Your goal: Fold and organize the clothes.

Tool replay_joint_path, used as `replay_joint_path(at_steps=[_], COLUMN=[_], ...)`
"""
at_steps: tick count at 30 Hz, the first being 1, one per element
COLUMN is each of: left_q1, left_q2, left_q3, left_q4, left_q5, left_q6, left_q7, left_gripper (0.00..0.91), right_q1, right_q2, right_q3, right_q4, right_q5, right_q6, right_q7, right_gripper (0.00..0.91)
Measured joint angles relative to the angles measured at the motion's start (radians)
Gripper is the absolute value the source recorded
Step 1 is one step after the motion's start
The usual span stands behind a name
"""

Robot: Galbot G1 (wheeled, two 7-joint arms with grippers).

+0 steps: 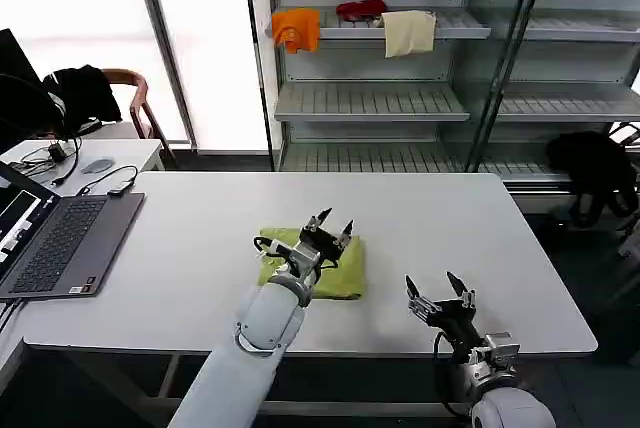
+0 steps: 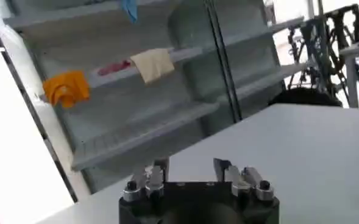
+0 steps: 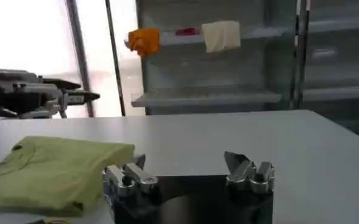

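Observation:
The lime-green T-shirt (image 1: 340,270) lies folded into a compact rectangle near the middle of the white table (image 1: 200,248). My left gripper (image 1: 334,225) hovers open high above the shirt, holding nothing. My right gripper (image 1: 440,291) stands open over bare table to the right of the shirt, near the front edge. In the right wrist view the folded T-shirt (image 3: 51,170) rests beside my right gripper (image 3: 185,159), with its neck opening visible. The left wrist view has the left gripper (image 2: 191,163) open over bare tabletop.
An open laptop (image 1: 50,238) sits at the table's left edge, with cables and a mouse behind it. Shelving (image 1: 370,98) behind the table holds an orange cloth (image 1: 296,28), a red cloth (image 1: 360,8) and a cream cloth (image 1: 408,32). A black garment (image 1: 590,163) hangs at the right.

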Motion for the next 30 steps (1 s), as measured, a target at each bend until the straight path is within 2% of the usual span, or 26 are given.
replay_joint_path(at_steps=[8, 16, 17, 18, 19, 20, 21, 30], left_q1=[-0.036, 0.030, 0.045, 0.061, 0.078, 0.094, 0.113, 0.253], left_q2=[0.064, 0.160, 0.168, 0.177, 0.182, 0.188, 0.193, 0.210], left_q3=[-0.033, -0.169, -0.190, -0.212, -0.232, -0.254, -0.276, -0.426], left_q4=[-0.064, -0.084, -0.088, -0.093, -0.099, -0.107, -0.114, -0.182], left_q5=[-0.102, -0.148, -0.157, -0.168, -0.178, -0.188, -0.199, -0.272], left_q6=[-0.005, -0.057, -0.061, -0.066, -0.070, -0.073, -0.077, -0.102], left_q7=[-0.020, 0.003, 0.005, 0.008, 0.010, 0.012, 0.013, 0.020], left_gripper=[0.907, 0.907, 0.907, 0.907, 0.907, 0.907, 0.907, 0.907], right_q1=[0.037, 0.110, 0.120, 0.130, 0.142, 0.151, 0.160, 0.214], right_q2=[0.024, 0.038, 0.037, 0.037, 0.038, 0.040, 0.043, 0.070], right_q3=[-0.045, -0.122, -0.137, -0.151, -0.165, -0.176, -0.185, -0.258], right_q4=[-0.010, -0.061, -0.071, -0.082, -0.095, -0.105, -0.116, -0.193], right_q5=[0.012, 0.080, 0.092, 0.104, 0.116, 0.126, 0.136, 0.190], right_q6=[-0.055, -0.140, -0.146, -0.152, -0.158, -0.163, -0.168, -0.195], right_q7=[0.000, 0.036, 0.045, 0.056, 0.068, 0.077, 0.087, 0.153], right_gripper=[0.907, 0.907, 0.826, 0.695, 0.171, 0.171, 0.000, 0.000])
